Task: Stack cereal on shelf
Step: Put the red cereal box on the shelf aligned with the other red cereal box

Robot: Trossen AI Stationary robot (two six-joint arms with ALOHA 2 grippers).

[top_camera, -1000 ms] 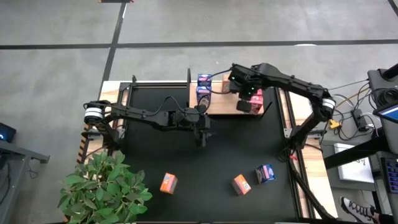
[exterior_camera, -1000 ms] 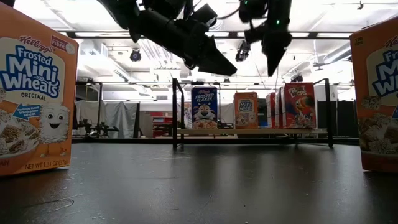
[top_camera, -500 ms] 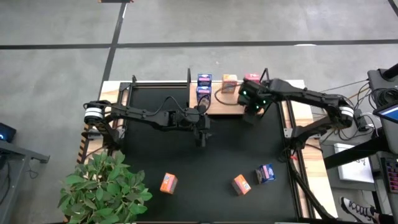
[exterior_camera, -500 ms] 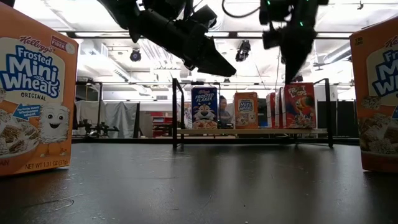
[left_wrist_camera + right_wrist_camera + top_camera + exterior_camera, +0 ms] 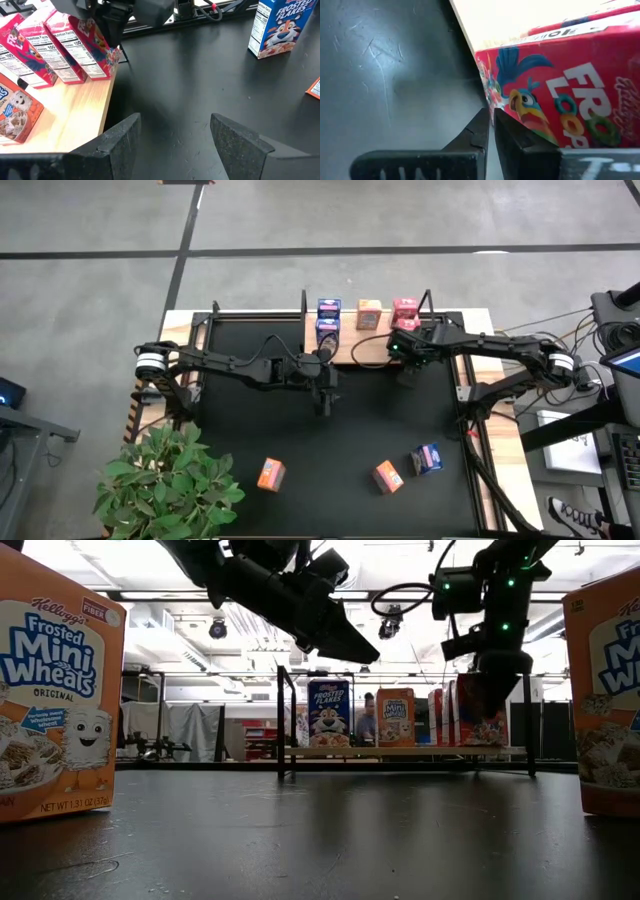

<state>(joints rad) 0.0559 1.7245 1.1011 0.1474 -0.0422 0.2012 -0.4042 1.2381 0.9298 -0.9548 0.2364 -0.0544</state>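
The wooden shelf (image 5: 362, 348) stands at the mat's far side. On it are two blue boxes (image 5: 328, 308), one orange box (image 5: 370, 313) and three red boxes (image 5: 60, 50). My right gripper (image 5: 492, 125) is shut. It hangs low at the shelf's near edge, just in front of the red boxes (image 5: 480, 710). My left gripper (image 5: 175, 142) is open and empty above the mat, near the shelf's left end (image 5: 325, 402). Two orange boxes (image 5: 271, 474) (image 5: 387, 476) and a blue box (image 5: 427, 458) stand on the mat near the front. My right gripper's shut fingers (image 5: 510, 137) point down beside the lower corner of the nearest red box's printed face (image 5: 540, 107). I cannot tell whether they touch it.
Thin black posts (image 5: 281, 720) (image 5: 527, 720) stand at the shelf's ends. A potted plant (image 5: 165, 480) sits at the table's near left corner. A person (image 5: 368, 720) shows in the room behind the shelf. Cables and gear lie off the table's right edge (image 5: 600, 370).
My right gripper has stayed at the shelf. It has dropped from well above the boxes to shelf level in front of the red boxes. Its arm has swung back toward the table's right.
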